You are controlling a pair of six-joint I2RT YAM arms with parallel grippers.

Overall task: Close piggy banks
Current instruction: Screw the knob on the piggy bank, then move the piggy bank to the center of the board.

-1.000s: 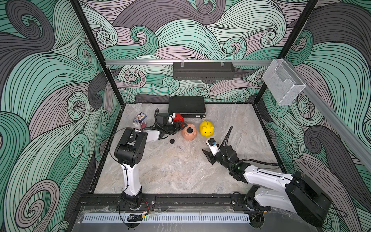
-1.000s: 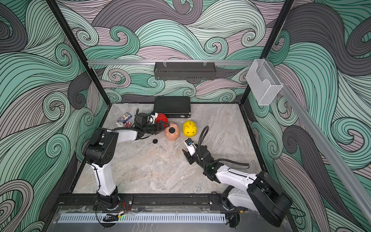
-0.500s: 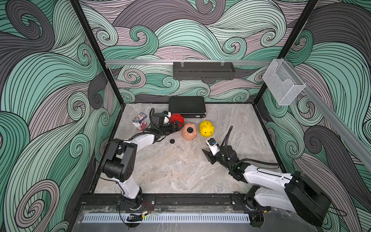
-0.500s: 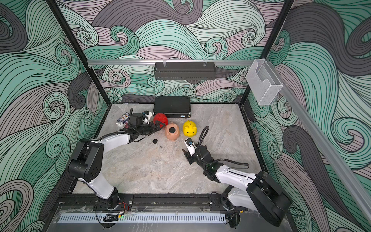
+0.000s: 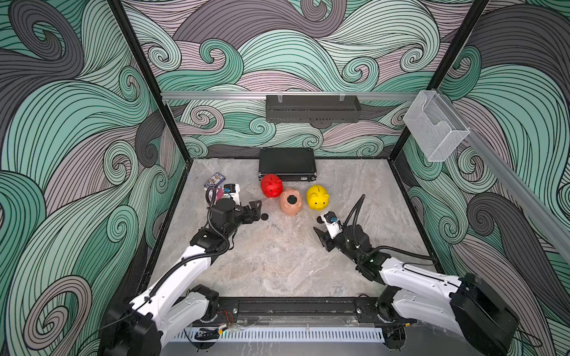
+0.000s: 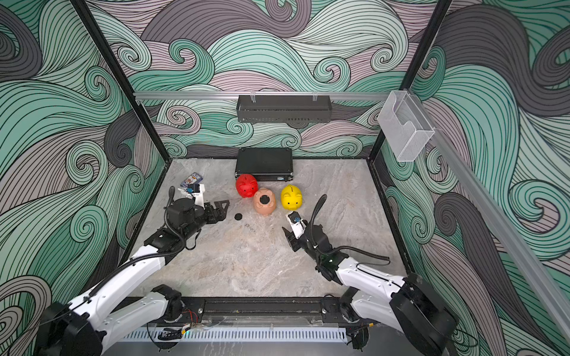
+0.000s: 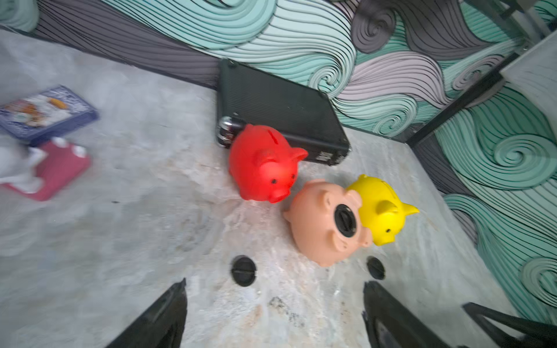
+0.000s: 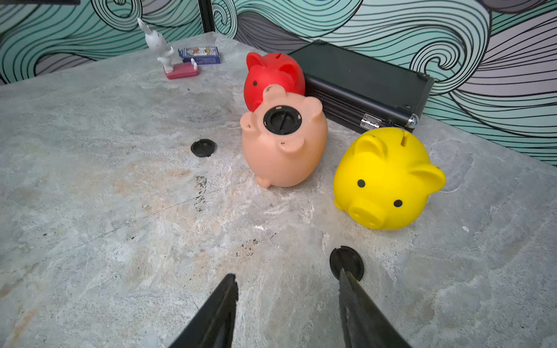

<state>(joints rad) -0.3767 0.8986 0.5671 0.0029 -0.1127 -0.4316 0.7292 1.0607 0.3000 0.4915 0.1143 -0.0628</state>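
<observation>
Left hand (image 5: pixel 257 211), wide open and empty, points at a loose plug (image 5: pixel 264 217) just ahead on the surface (image 5: pixel 277 262). Beyond stand red pig (image 5: pixel 271 186), peach pig (image 5: pixel 291 202) belly-up and plugged, and yellow pig (image 5: pixel 318 197). Right hand (image 8: pixel 287 274), half open and empty, is nearest the second plug (image 8: pixel 346 261).

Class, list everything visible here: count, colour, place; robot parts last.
red piggy bank: 1, red, by case
peach piggy bank: 1, peach, belly up, middle
yellow piggy bank: 1, yellow, beside peach
fitted plug: 1, black, peach belly
loose plugs: 2, black, tabletop
case: 1, black, back wall
card box: 1, blue, back corner
rabbit figure: 1, white, beside box
wall tray: 1, black, back rail
holder: 1, clear, side rail
table: 1, grey marble, underneath
left claw: 1, black, open
right claw: 1, black, open
</observation>
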